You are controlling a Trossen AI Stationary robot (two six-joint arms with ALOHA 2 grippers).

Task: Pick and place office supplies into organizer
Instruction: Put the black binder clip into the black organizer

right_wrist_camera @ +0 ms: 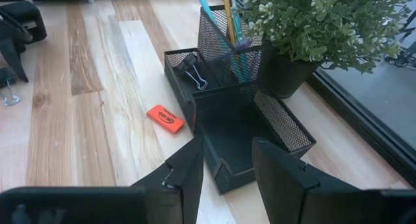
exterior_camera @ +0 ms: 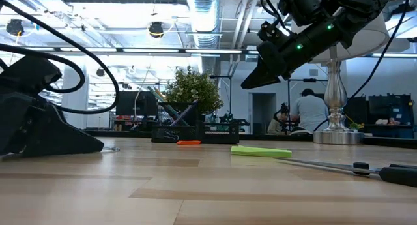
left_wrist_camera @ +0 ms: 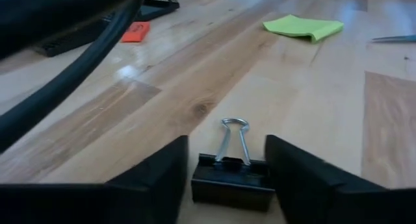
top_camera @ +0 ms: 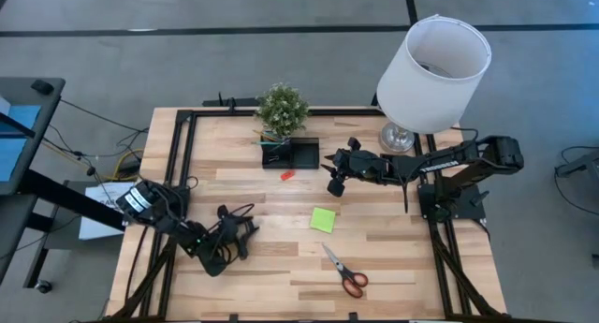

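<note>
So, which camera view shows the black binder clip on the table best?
The left wrist view: the binder clip fills the foreground between the left claw fingers. The right wrist view shows only its wire loop; the high view hides it.

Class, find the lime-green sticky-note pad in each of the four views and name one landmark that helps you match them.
High view: sticky-note pad mid-table, between organizer and scissors.
Low view: flat green slab right of centre.
Left wrist view: upper right.
Right wrist view: not in it.
Shared landmark: the small red piece, near the organizer.
</note>
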